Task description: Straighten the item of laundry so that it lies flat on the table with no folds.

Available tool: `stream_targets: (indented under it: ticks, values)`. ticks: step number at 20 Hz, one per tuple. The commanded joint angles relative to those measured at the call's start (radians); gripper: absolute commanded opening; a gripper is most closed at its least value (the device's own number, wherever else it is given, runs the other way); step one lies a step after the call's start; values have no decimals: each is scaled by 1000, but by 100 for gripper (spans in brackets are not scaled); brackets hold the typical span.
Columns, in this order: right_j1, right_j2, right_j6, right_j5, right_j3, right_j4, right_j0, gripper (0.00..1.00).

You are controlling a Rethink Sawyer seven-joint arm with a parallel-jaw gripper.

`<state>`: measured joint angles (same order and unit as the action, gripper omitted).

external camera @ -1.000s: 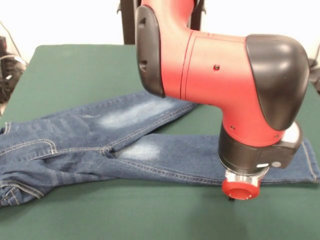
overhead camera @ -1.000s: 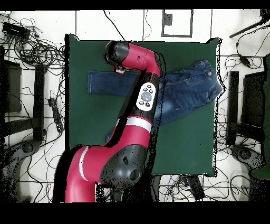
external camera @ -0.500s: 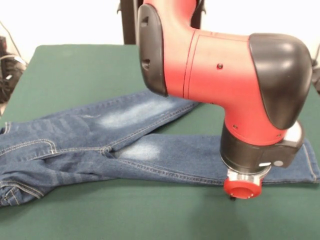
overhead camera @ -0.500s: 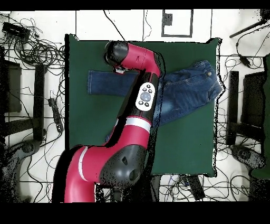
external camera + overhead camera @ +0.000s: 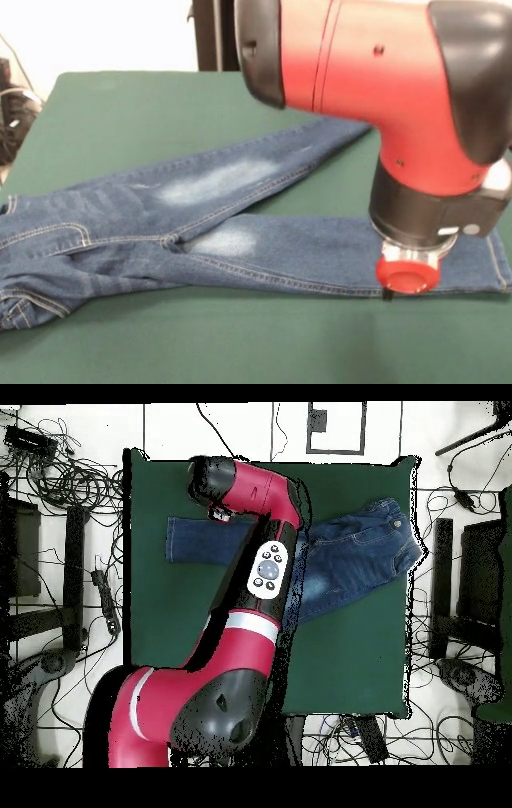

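The item of laundry, a small pair of blue jeans (image 5: 200, 232), lies on the green table (image 5: 120, 112). Its waist is at the left edge and its two legs spread to the right. The near leg (image 5: 320, 256) runs flat to the right edge. The far leg (image 5: 264, 164) slants up and passes behind the arm. My gripper (image 5: 390, 293) hangs low over the near leg's front edge close to the hem, mostly hidden under the red wrist cap (image 5: 408, 274). In the overhead view the arm (image 5: 262, 564) crosses the jeans (image 5: 360, 554) and covers the gripper.
In the overhead view, cables (image 5: 70, 474), stands and dark equipment (image 5: 470, 574) lie on the floor all round the table (image 5: 350, 654). The jeans' waist lies close to the table's right edge there.
The arm has risen a little. More of the far leg now shows. The jeans lie as before.
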<state>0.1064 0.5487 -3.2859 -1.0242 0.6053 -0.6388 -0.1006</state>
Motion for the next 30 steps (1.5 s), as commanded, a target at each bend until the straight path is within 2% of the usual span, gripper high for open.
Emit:
stream_targets:
  ticks: [1,5,11,19,20,30]
  values:
    - [-78,-90,-143,54,199,4,-36,0]
    - [-80,-105,-130,79,213,7,-32,0]
    - [-37,-114,-106,77,183,19,-14,0]
    - [-37,-121,-88,76,184,27,-5,0]
    - [-43,-136,-89,89,195,19,-2,100]
    - [-41,-139,-100,93,199,19,-2,100]
